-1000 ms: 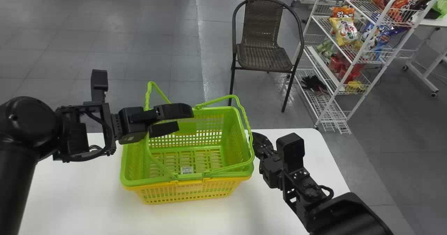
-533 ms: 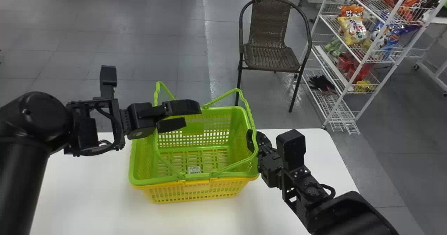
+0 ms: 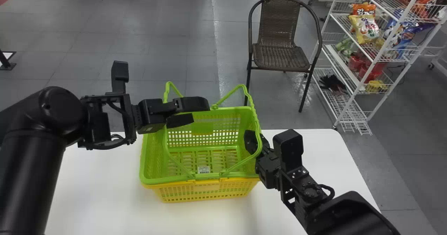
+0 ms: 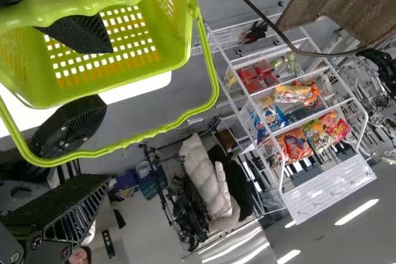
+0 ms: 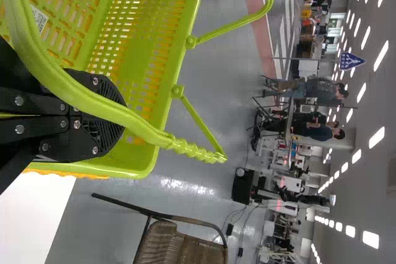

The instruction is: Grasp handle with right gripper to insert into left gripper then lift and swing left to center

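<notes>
Two handles are standing raised on the green basket [image 3: 143,168], which is sitting nested in a yellow basket [image 3: 209,189] on the white table [image 3: 104,193]. You are keeping your left gripper [image 3: 201,112] wide, its fingers parted above the basket's far left part and pointing right. The left handle [image 3: 165,94] is passing behind that gripper in the head view, and in the left wrist view it is crossing in front of one finger; you cannot tell from this whether they are touching.

You are keeping your right gripper [image 3: 248,140] narrow, its fingers together with nothing showing between them, at the basket's right side. The right handle [image 3: 254,113] is crossing over that gripper, and the fingers are pointing left past it, towards the basket's inside.

Beyond the table's far edge, a brown woven chair [image 3: 279,56] is standing on the floor, and a white wire rack [image 3: 374,64] is holding snack bags [image 3: 365,27] to its right.
</notes>
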